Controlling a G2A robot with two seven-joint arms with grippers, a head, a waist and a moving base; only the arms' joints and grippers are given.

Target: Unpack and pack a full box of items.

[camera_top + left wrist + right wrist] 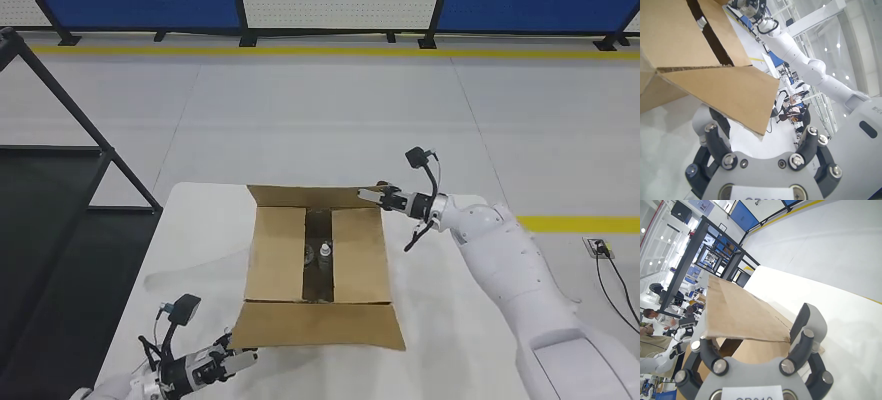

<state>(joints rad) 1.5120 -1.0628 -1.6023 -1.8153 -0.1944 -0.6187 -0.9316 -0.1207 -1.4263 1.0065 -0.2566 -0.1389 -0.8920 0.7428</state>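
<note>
While the brown cardboard box point(318, 262) sits on the white worktop point(200, 230), side flaps nearly shut over clear bottles point(324, 250), the right end effector point(372, 197) gapes at its far right corner and the left end effector point(245, 357) gapes at its near left corner. Each probably needs its outer flap's edge seated deep between the fingers before swinging it.

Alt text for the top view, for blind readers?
A cardboard box sits on a white table, bottles showing through the gap between its flaps. The right claw is at its far corner, the left claw near the opposite one.
</note>
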